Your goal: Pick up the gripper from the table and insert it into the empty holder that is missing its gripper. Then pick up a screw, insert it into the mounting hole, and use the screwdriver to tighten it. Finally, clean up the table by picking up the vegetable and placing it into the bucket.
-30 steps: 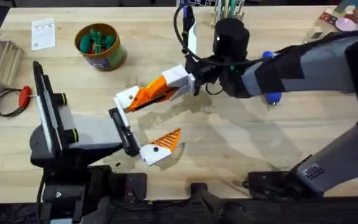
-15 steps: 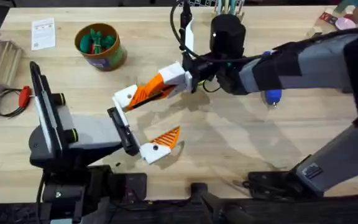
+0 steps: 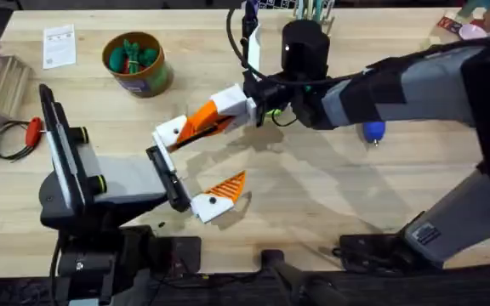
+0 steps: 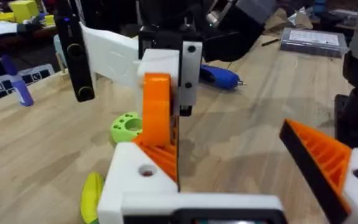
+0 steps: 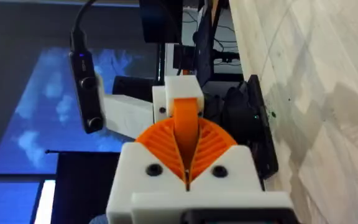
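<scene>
My right gripper [image 3: 196, 127], at the frame's centre, is pinching the small tapered orange plastic finger [image 5: 186, 127] between its ribbed pads, its tip meeting the white angular holder [image 3: 173, 133] on my left gripper [image 3: 192, 168]. My left jaws stand spread below it, one white tip with the orange finger seated in it, the other carrying its orange pad [image 3: 229, 189]. If I push in tilted, I judge the wedge could jam or slip from my pinch.
</scene>
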Available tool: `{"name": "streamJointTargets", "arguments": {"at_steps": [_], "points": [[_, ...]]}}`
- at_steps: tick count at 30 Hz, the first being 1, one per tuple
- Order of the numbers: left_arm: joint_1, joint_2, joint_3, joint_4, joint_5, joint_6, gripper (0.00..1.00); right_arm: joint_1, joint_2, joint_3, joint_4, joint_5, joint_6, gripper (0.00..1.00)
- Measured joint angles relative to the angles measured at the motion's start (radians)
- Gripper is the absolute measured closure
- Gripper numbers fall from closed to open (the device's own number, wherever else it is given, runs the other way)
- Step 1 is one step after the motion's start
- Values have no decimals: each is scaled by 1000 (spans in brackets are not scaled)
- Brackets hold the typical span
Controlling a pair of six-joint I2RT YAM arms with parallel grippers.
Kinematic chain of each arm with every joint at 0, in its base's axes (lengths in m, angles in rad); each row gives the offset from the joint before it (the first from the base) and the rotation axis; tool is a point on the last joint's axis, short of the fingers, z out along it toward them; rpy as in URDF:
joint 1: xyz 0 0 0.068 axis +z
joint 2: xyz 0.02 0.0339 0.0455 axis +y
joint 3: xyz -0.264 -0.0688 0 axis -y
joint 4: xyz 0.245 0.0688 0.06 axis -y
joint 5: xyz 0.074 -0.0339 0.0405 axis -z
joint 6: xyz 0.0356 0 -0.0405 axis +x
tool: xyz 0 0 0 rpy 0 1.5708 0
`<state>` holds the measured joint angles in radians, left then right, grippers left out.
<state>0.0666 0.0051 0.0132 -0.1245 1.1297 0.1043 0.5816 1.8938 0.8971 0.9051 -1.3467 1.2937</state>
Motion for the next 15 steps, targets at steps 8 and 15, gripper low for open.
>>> {"name": "streamJointTargets", "arguments": {"at_steps": [8,15], "points": [[5,0,0,1,-7,3,15,4,0,11,-4,11,-1,994],[5,0,0,1,-9,4,15,5,0,11,-4,15,0,994]]}}
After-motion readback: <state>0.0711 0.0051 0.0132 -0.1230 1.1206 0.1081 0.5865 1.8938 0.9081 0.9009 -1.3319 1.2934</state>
